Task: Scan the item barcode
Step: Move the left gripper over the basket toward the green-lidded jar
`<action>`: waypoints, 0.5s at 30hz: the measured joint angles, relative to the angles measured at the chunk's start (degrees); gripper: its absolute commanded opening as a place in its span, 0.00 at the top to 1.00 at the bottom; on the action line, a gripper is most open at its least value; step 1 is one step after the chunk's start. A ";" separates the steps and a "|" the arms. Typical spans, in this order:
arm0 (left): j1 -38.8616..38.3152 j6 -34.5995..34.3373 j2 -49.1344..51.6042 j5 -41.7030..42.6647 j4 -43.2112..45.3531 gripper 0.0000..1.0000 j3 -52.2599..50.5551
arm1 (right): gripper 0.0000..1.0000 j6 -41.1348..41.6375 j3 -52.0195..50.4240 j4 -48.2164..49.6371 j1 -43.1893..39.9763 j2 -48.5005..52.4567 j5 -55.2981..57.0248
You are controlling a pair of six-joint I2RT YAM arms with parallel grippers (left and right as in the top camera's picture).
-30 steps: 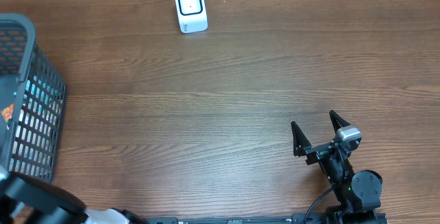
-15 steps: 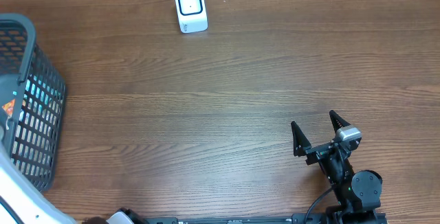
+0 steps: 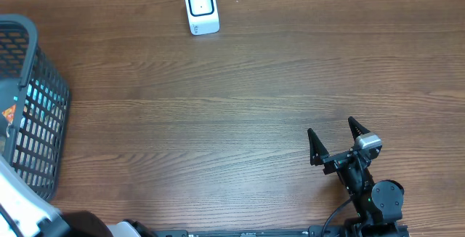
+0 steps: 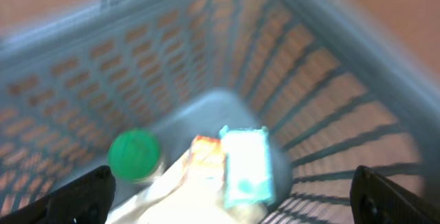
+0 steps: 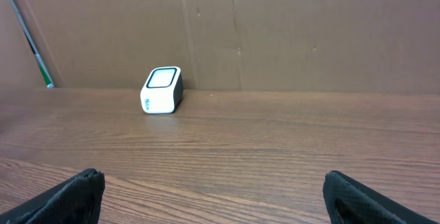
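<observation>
At nine o'clock your left gripper (image 4: pixel 232 176) is hanging wide open over the basket (image 3: pixel 43 113), where the teal-and-white packet (image 4: pixel 245 165) is lying. It is looking light and soft, though blur is hiding detail; aim across its long edges. At five o'clock your right gripper (image 3: pixel 332 126) is gaping, empty.

No text, brand or number can be read in any view. A small blue mark is noted on the front face of the white scanner (image 5: pixel 161 91), set near 12 o'clock on the tabletop (image 3: pixel 254 99), but it is too small to be made out. Print on the teal-and-white packet (image 4: pixel 245 165) in the basket (image 4: pixel 323 93) is blurred. The orange-printed wrapper (image 4: pixel 206 152) at its 9 o'clock is likewise unreadable.
</observation>
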 measured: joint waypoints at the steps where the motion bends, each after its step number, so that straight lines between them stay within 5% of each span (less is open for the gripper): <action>1: 0.81 0.00 1.51 -0.26 -0.81 0.01 0.00 | 0.00 0.00 0.00 0.04 0.00 0.00 0.02; 15: 10.29 -0.76 18.58 -4.24 -3.91 0.01 -0.02 | 0.00 0.00 0.00 0.02 0.00 0.00 0.02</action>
